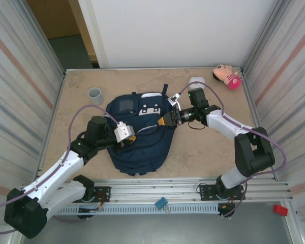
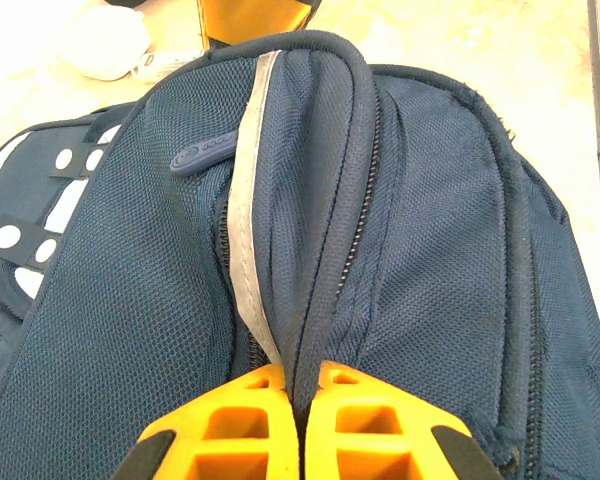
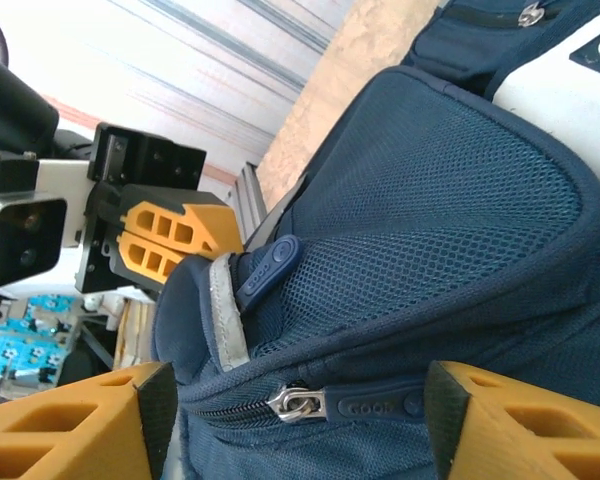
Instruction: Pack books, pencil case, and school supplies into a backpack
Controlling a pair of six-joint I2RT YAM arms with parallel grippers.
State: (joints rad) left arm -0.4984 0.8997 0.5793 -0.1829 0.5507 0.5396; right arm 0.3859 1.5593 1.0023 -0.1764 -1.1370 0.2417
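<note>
The navy backpack (image 1: 140,134) lies flat in the middle of the table. My left gripper (image 1: 132,136) is shut on a raised fold of its fabric beside a grey-white strip (image 2: 248,230); the orange fingertips (image 2: 255,385) pinch the fold. My right gripper (image 1: 163,120) stands open at the bag's right side. Between its fingers (image 3: 90,420) lie a metal zip slider (image 3: 298,403) and its navy pull tab (image 3: 385,405), apart from both pads. A second navy pull (image 3: 268,270) hangs just above. The books, pencil case and school supplies are hidden.
A grey cup (image 1: 94,94) stands at the back left. A white rounded box (image 1: 195,81) and a pink plush toy (image 1: 226,76) sit at the back right. Metal walls close both sides, and a rail (image 1: 157,195) runs along the near edge.
</note>
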